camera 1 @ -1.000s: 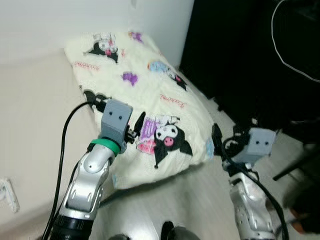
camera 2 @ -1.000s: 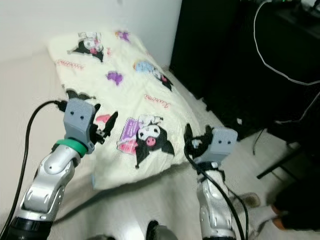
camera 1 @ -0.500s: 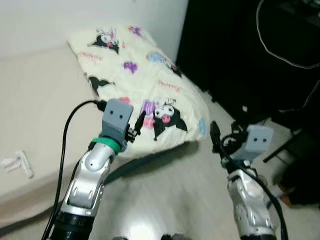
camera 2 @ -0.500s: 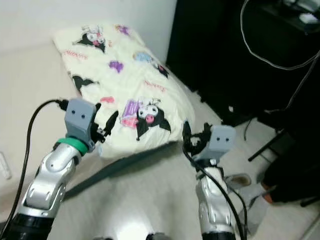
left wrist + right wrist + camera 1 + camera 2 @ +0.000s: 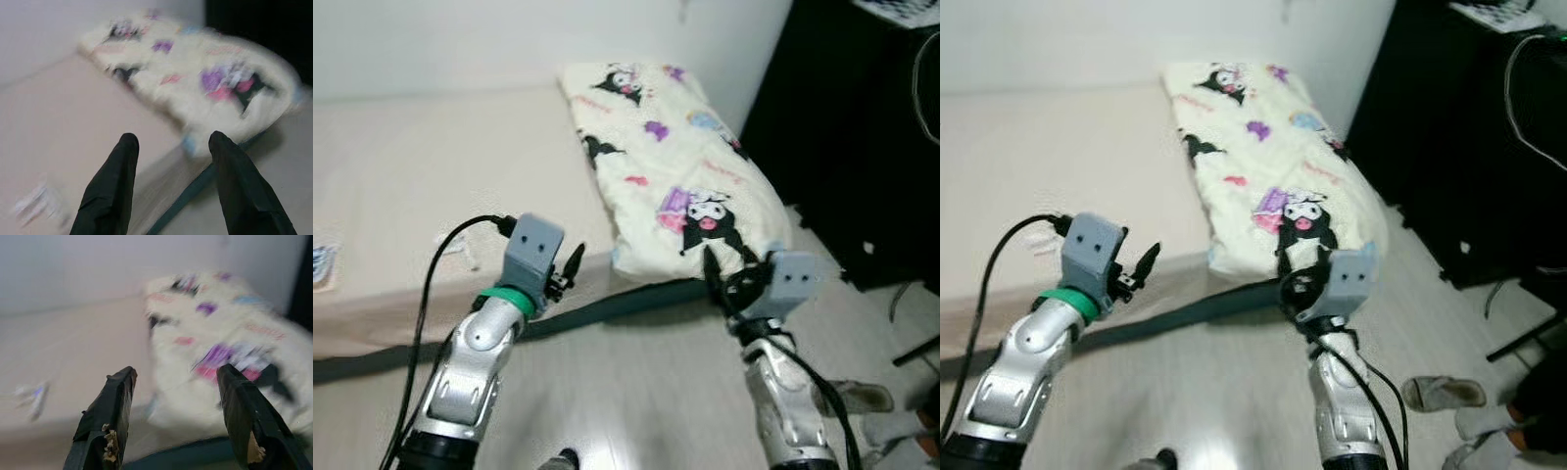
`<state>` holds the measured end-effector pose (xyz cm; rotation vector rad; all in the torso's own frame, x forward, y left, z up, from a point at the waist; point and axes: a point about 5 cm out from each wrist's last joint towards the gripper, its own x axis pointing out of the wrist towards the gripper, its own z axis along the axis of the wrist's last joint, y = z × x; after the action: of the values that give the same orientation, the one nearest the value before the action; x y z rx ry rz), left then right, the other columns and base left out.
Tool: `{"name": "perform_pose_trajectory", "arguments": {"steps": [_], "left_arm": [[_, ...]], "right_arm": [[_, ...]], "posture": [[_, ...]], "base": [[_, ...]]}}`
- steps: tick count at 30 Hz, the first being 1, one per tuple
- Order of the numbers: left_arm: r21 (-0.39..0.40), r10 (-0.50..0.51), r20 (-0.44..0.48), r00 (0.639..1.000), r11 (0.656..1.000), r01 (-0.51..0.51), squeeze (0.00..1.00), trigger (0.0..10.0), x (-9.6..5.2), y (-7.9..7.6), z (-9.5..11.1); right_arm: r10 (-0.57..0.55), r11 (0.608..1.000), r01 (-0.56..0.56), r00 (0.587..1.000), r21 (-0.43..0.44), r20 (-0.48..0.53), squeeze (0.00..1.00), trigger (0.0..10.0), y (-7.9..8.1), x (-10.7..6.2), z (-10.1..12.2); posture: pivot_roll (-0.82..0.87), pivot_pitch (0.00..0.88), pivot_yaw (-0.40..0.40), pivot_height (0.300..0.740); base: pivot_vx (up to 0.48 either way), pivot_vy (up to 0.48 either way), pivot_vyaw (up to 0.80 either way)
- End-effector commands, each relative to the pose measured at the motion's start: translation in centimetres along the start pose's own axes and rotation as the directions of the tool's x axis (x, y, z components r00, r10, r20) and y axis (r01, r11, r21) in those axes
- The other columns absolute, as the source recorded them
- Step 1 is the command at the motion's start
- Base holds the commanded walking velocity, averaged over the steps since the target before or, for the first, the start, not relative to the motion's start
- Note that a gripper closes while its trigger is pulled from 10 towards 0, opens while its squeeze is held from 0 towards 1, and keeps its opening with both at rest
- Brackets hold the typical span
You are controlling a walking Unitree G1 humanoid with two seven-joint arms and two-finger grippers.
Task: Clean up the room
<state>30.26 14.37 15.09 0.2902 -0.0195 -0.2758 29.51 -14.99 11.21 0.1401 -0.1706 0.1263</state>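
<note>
- Since a second ago the whole view has swung: the blanket (image 5: 680,181) now sits to the upper right rather than in the middle, and far more of the bare mattress (image 5: 431,186) shows on the left. This is the camera turning, not the bedding moving.
- Both arms are raised in front of the robot much as before, now over the pale floor (image 5: 636,392) just short of the mattress edge.
- The left gripper (image 5: 570,272) hangs in the air near the mattress's front edge, its two black fingers (image 5: 110,191) spread apart with nothing between them.
- The right gripper (image 5: 717,279) is up in front of the blanket's near corner, its fingers (image 5: 244,416) likewise spread wide and holding nothing.
- The blanket is cream with cartoon prints in black, purple and pink. It lies lengthwise along the right part of the mattress, from the white wall (image 5: 460,44) down to the front edge, where its near end bulges over.
- A dark strip (image 5: 636,299) runs along the bottom of the mattress where it meets the floor.
- A small pale item (image 5: 1038,245) lies on the mattress just behind the left gripper; it is too small to identify. Another small printed item (image 5: 321,264) sits on the mattress at the far left edge.
- Dark furniture (image 5: 1469,166) stands close along the right side of the mattress, with a white cable (image 5: 1528,108) draped over it.
- A slipper (image 5: 1442,393) lies on the floor to the right of the right arm, and a person's socked foot (image 5: 1489,423) is beside it near the corner.
- Both wrist views are blurred.
</note>
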Motion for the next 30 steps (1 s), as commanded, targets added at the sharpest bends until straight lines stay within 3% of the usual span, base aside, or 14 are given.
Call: {"name": "perform_pose_trajectory", "arguments": {"steps": [1, 6, 16, 26, 30], "left_arm": [[0.025, -0.018, -0.083, 0.996, 0.999, 0.02, 0.0, 10.0, -0.5, -0.3, -2.1], [0.054, 0.007, -0.132, 0.991, 0.999, 0.0, 0.0, 10.0, -0.9, 0.0, -3.7], [0.037, -0.004, -0.115, 0.993, 0.999, 0.008, 0.0, 10.0, -0.7, -0.7, -3.6], [0.046, 0.019, -0.085, 0.996, 0.999, -0.015, 0.0, 10.0, -0.6, -0.8, -3.6], [0.057, 0.057, -0.063, 0.996, 0.997, -0.053, 0.0, 10.0, -0.1, -0.8, -3.3]], "right_arm": [[-0.012, 1.0, 0.011, 0.998, -0.01, -0.068, 0.0, 10.0, -0.3, -1.0, -1.8], [0.024, 0.999, -0.028, 0.988, -0.027, -0.153, 0.0, 10.0, 0.3, -2.3, -4.1], [0.087, 0.996, -0.087, 0.987, 0.003, -0.132, 0.0, 10.0, 2.4, -1.1, -4.0], [0.075, 0.997, -0.077, 0.991, -0.005, -0.111, 0.0, 10.0, 2.0, -1.0, -3.8], [0.052, 0.998, -0.053, 0.996, -0.019, -0.074, 0.0, 10.0, 1.3, -0.6, -2.9]], "posture": [[0.04, 0.066, 0.021, 0.737], [0.03, 0.066, 0.035, 0.737], [0.03, 0.071, 0.044, 0.737], [0.02, 0.071, 0.041, 0.737], [0.01, 0.079, 0.038, 0.737]], "base": [[0.0, 0.0, 0.77], [0.0, 0.0, 0.77], [0.0, 0.0, 0.77], [0.0, 0.0, 0.77], [0.362, 0.0, 0.74]]}}
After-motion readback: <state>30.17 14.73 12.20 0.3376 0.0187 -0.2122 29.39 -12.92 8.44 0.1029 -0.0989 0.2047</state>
